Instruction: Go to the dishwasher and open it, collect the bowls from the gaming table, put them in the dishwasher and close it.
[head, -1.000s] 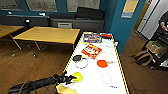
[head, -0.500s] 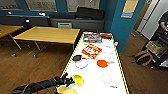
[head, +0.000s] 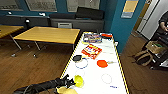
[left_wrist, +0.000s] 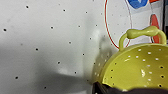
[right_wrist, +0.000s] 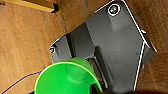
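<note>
A yellow-green bowl (left_wrist: 135, 70), dotted with pale perforations, is seen on the white, black-speckled gaming table (head: 117, 75), which is rimmed in yellow. At its 2 o'clock, an orange bowl (head: 102, 63) is seen.

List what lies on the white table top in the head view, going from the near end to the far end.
yellow-green bowl → white ring → orange bowl → dark bowl → red game box → colourful game box
</note>
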